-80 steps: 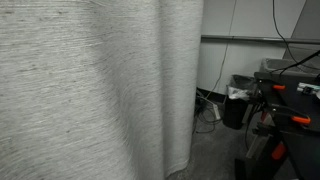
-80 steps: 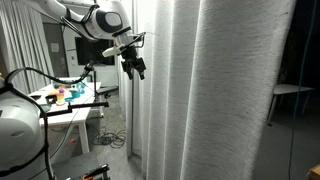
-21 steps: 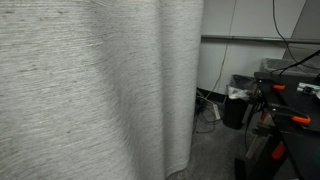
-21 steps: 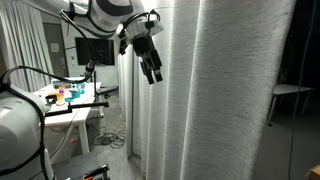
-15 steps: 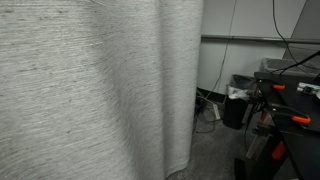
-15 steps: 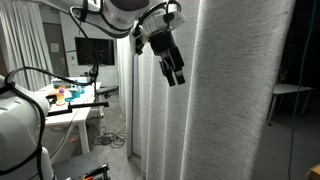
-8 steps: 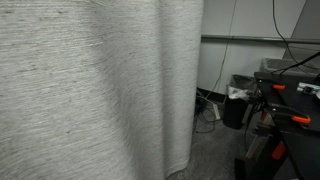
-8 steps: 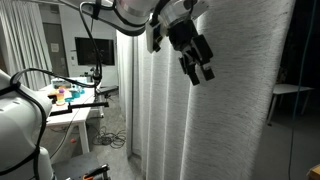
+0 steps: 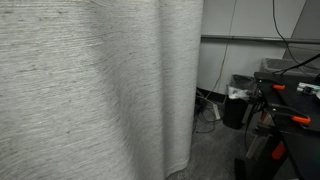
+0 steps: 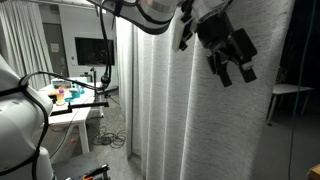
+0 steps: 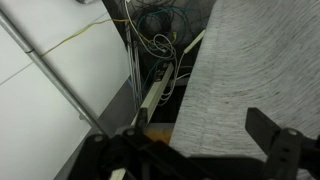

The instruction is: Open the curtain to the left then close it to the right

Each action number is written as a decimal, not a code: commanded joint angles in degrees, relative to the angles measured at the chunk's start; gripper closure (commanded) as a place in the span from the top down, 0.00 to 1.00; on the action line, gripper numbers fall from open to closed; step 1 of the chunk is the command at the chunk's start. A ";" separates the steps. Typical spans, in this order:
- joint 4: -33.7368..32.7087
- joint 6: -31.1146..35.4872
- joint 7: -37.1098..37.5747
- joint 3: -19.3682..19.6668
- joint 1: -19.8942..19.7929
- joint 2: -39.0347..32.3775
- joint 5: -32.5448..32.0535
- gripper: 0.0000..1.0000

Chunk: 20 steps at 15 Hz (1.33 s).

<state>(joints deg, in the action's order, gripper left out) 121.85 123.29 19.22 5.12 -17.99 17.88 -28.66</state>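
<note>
The curtain (image 9: 90,90) is a very large grey-beige woven drape that fills most of an exterior view and hangs in tall vertical folds in both exterior views (image 10: 250,120). My gripper (image 10: 236,70) hangs open in front of the curtain's folds, fingers pointing down and to the right, holding nothing. In the wrist view the curtain fabric (image 11: 240,70) fills the right side, and the gripper (image 11: 195,140) has its dark fingers spread on either side of the fabric's edge.
A table (image 10: 70,105) with small objects and a monitor (image 10: 95,48) stand behind the arm. Cables, a dark bin (image 9: 238,100) and a black stand with orange clamps (image 9: 285,110) sit beside the curtain's edge. A white wall and tangled cables (image 11: 150,30) show in the wrist view.
My gripper has swept right across the front of the curtain, from near the monitor to the big fold. The curtain itself hangs as before.
</note>
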 commanded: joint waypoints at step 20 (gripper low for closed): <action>-7.87 13.74 -55.89 14.40 9.20 -8.59 46.81 0.66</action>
<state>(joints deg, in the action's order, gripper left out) 116.75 140.82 -33.06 17.98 -9.50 10.59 16.16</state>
